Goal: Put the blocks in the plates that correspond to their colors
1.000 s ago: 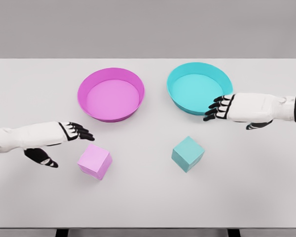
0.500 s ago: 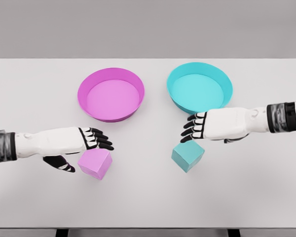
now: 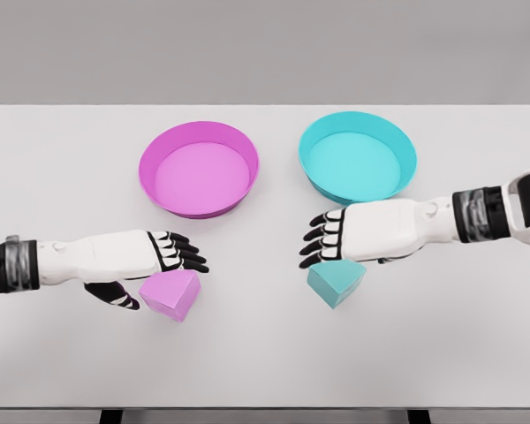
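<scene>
A pink block (image 3: 171,295) lies on the white table (image 3: 265,353) at the lower left of centre. My left hand (image 3: 159,265) hovers over its top, fingers spread, thumb at the block's left side, holding nothing. A cyan block (image 3: 335,283) lies right of centre. My right hand (image 3: 331,240) reaches over its upper edge with fingers extended and open. Behind them stand a pink plate (image 3: 199,169) and a cyan plate (image 3: 357,157), both with nothing inside.
The table's far edge runs along the top against a grey background, and its near edge shows at the bottom.
Both hands have moved inward and down toward their blocks: the left now covers the pink block's top, the right has slid left over the cyan block. The blocks have not moved.
</scene>
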